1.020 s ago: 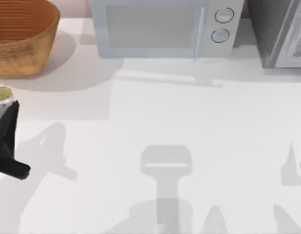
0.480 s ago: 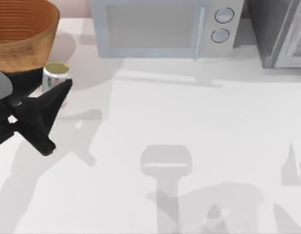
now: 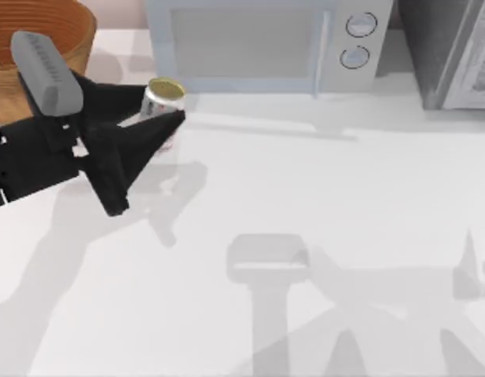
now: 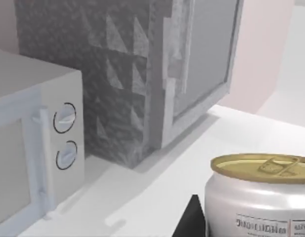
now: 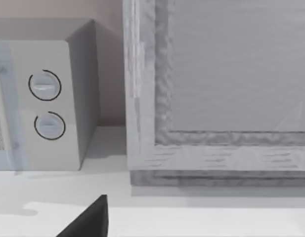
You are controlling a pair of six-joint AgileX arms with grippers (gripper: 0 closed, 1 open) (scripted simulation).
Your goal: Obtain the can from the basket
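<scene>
The can point(image 3: 163, 102) is a small silvery cylinder with a dull gold top and red side markings; we see it upright, outside the basket point(image 3: 78, 31), just in front of the microwave point(image 3: 258, 43). Our left gripper point(image 3: 159, 133) reaches in from the table's left, fingers clamped on the can. We cannot tell the right gripper's point(image 5: 88, 219) state.

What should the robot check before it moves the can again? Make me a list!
1. Can out of the basket: ok.
2. Can upright, gold top facing up: ok.
3. Left gripper closed on the can: ok, it looks held.
4. Can clear of the microwave: cannot tell, they look close in the top view.
5. Free table to the right for putting it down: ok.
6. Right gripper out of the way: ok.
</scene>
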